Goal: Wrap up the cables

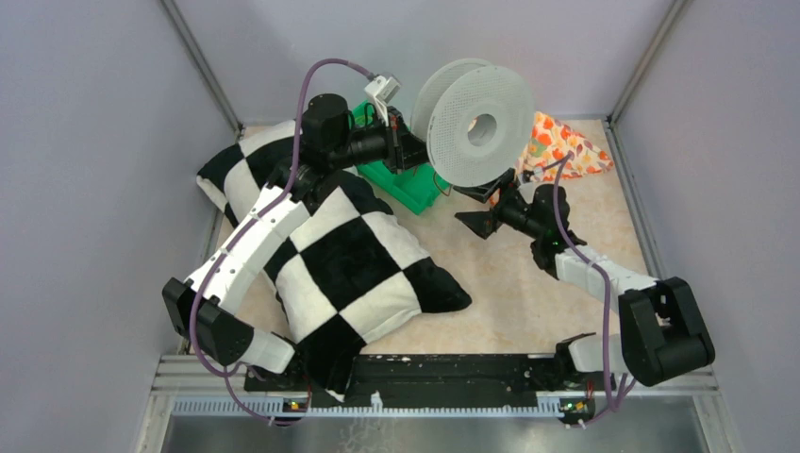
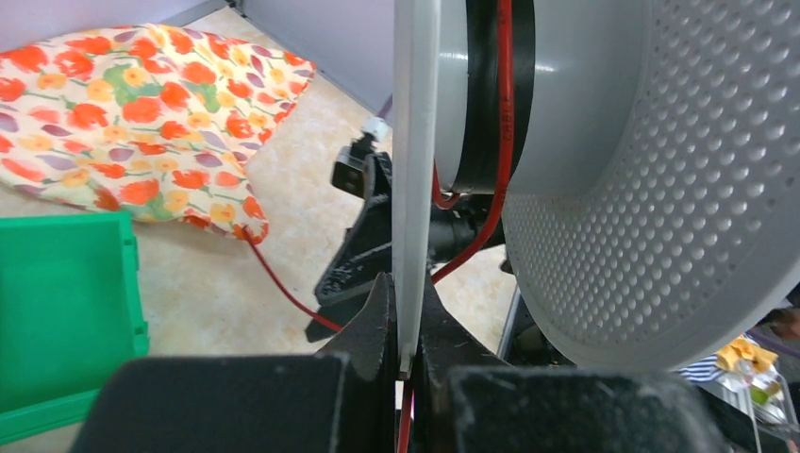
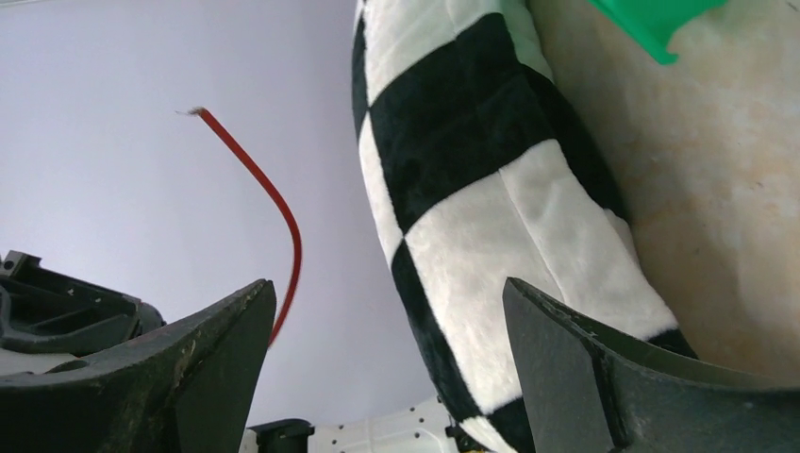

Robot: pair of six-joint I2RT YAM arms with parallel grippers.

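Beige tabletop (image 1: 528, 283): speckled stone-look surface, lying inside pale walls and carrying everything listed below.
Checkered pillow (image 1: 349, 255): black-and-white plush, sprawling from 10 o'clock down to 7 o'clock of the tabletop. The left arm is stretching over it.
Grey spool (image 1: 476, 123): two perforated flanges, hanging on edge above the table at about 12 o'clock, its centre hole facing the top camera.
Floral cloth (image 1: 566, 146): orange-and-green print, lying at 1 o'clock, partly hidden behind the spool.
Green bin (image 1: 401, 184): sitting at 11 o'clock between pillow and spool, partly covered by the left wrist.
Left gripper (image 2: 406, 311): clenching the edge of one spool flange, one finger pressing on each face of it.
Right gripper (image 3: 387, 321): jaws standing wide apart and grasping nothing, hovering just at 6 o'clock of the spool in the top view.
Cable (image 2: 283, 283): thin red wire, winding round the dark hub between the flanges. One strand is hanging in the air from the spool. A free end is curving up in the air beside one right finger. Whether it is touching that finger cannot be told.
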